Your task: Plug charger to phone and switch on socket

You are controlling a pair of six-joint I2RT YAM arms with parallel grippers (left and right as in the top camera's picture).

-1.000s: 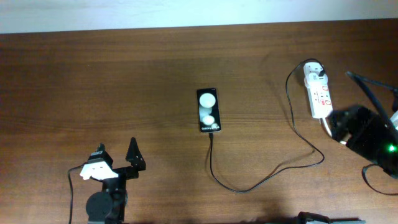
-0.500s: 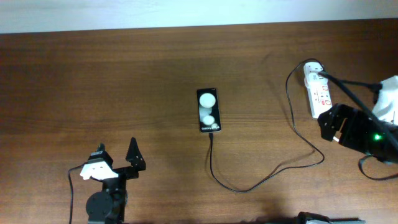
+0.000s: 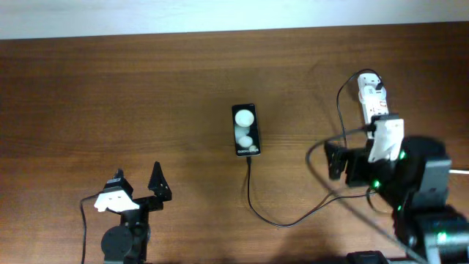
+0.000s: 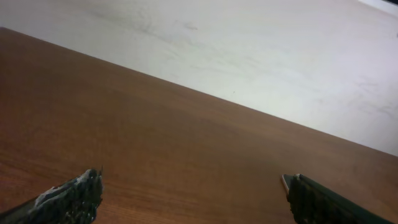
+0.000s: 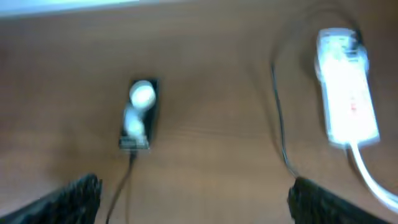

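Observation:
The phone [image 3: 245, 130] lies flat at the table's middle, with two white blobs on its face. The charger's thin black cable [image 3: 278, 223] runs from the phone's near end, loops right and goes up to the white plug [image 3: 371, 81] in the socket strip [image 3: 373, 105]. My right gripper [image 3: 344, 163] hovers open and empty left of the strip, above the cable. In the right wrist view [image 5: 199, 200] the phone [image 5: 140, 111], the cable [image 5: 280, 124] and the strip [image 5: 346, 93] show blurred. My left gripper [image 3: 138, 185] is open and empty at the front left, as the left wrist view [image 4: 196, 199] also shows.
The strip's thick white cord [image 5: 368, 169] leaves its near end toward the right. My right arm's body [image 3: 418, 191] covers the table's front right corner. A pale wall [image 4: 249, 50] lies beyond the far table edge.
My right arm has swung left from the table's right edge, past the strip's near end, and now hovers between strip and phone. The left arm, phone and cable have not moved.

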